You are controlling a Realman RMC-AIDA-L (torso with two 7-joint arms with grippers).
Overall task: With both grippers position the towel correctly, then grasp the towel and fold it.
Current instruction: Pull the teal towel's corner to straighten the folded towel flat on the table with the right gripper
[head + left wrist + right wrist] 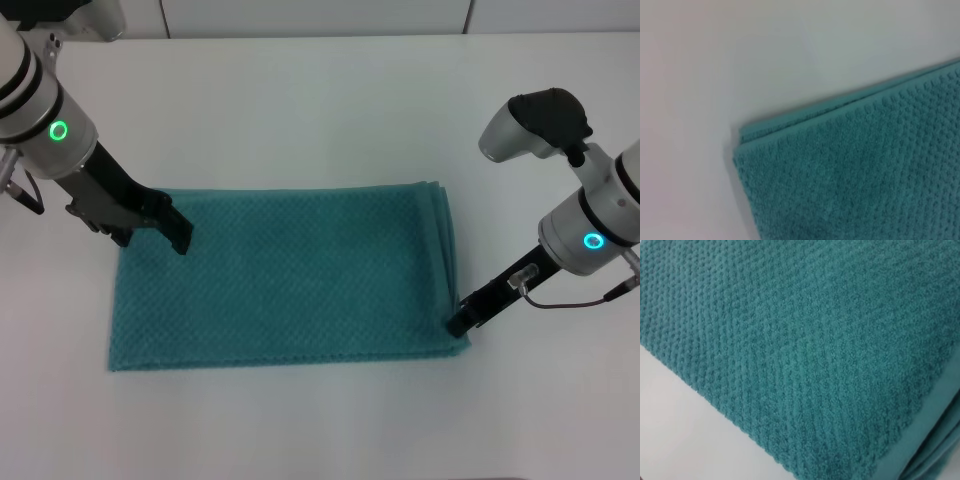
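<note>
Both grippers at towel corners, towel already folded in layers.

Right gripper [458, 325] sits low at the near right corner of the towel [290, 280], tip touching the stacked edge; can't tell how wide its jaws are. Towel lies flat in layers mid-surface [300, 110]. Left gripper [180, 238] hovers above the far left corner; jaws wide open. Judgement: pinch all layers at each corner, lift evenly, keep edges aligned.
</note>
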